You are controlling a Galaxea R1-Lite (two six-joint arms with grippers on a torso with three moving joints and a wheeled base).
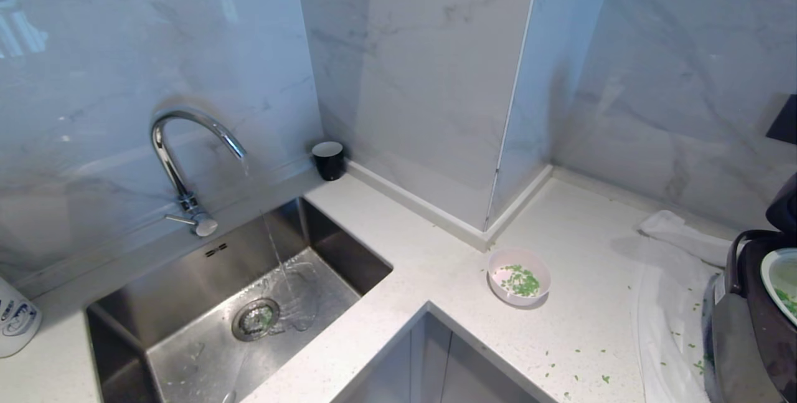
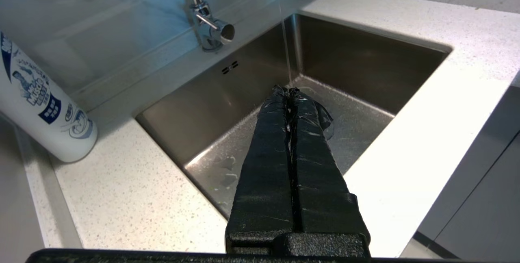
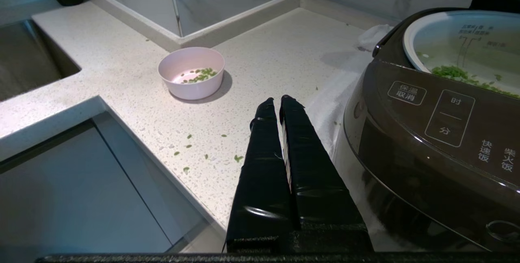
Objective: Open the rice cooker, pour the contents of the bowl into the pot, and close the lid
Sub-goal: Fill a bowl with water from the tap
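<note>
Both grippers are clenched on nothing, the left gripper (image 2: 289,90) hanging over the sink (image 2: 365,64) and the right gripper (image 3: 278,101) over the counter (image 3: 276,59) between the pink bowl (image 3: 191,72), holding green bits (image 3: 198,75), and the rice cooker (image 3: 430,133), its white pot (image 3: 467,47) uncovered.

A white speckled countertop (image 1: 398,253) wraps an inner corner, with a steel sink (image 2: 341,64) set into it. Ahead of the right gripper (image 3: 277,99), slightly to its left, the bowl (image 3: 191,72) is seen standing on the counter, green bits inside. Loose green bits (image 3: 191,153) are scattered on the surface just beside the gripper. To its right, the rice cooker (image 3: 438,133) is placed on a white cloth (image 1: 669,303). Left of the left gripper (image 2: 287,90), a white bottle (image 2: 40,104) is seen on the counter; a black cup (image 1: 328,159) is set in the far corner.
</note>
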